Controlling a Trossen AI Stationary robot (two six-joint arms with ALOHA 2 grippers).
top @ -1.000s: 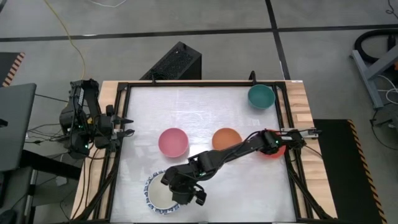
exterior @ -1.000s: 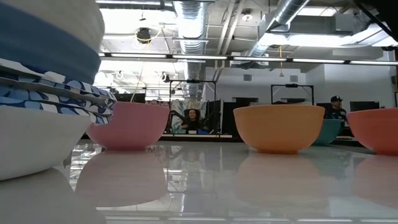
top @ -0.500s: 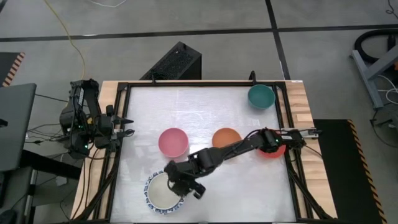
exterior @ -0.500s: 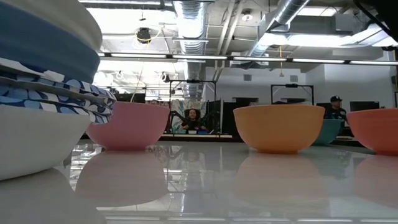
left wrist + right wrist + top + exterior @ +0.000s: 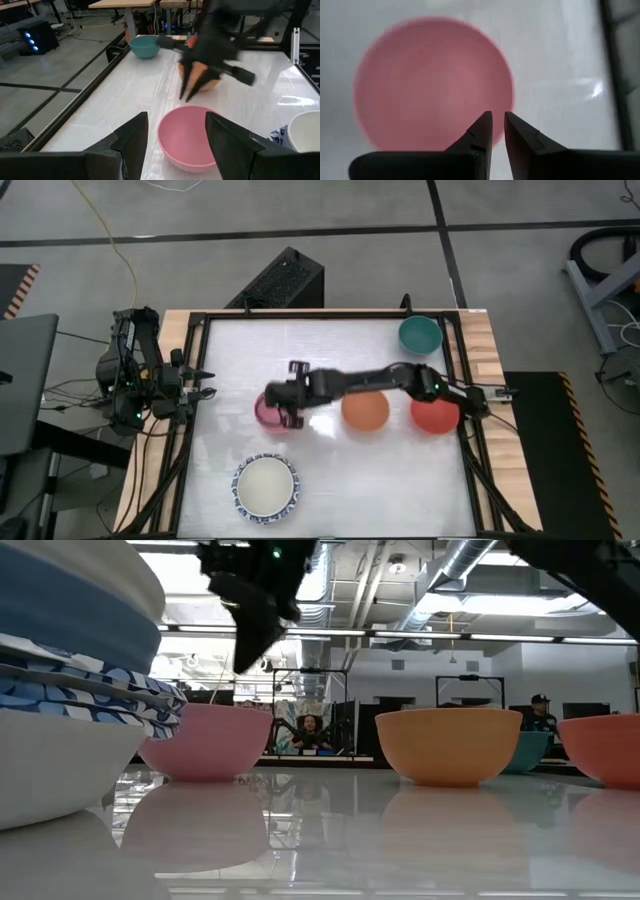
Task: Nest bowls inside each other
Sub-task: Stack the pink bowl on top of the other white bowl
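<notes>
Right hand (image 5: 192, 82) motion-blurred over the pink bowl (image 5: 192, 134); nested stack (image 5: 70, 680) cropped at the low view's edge.
</notes>
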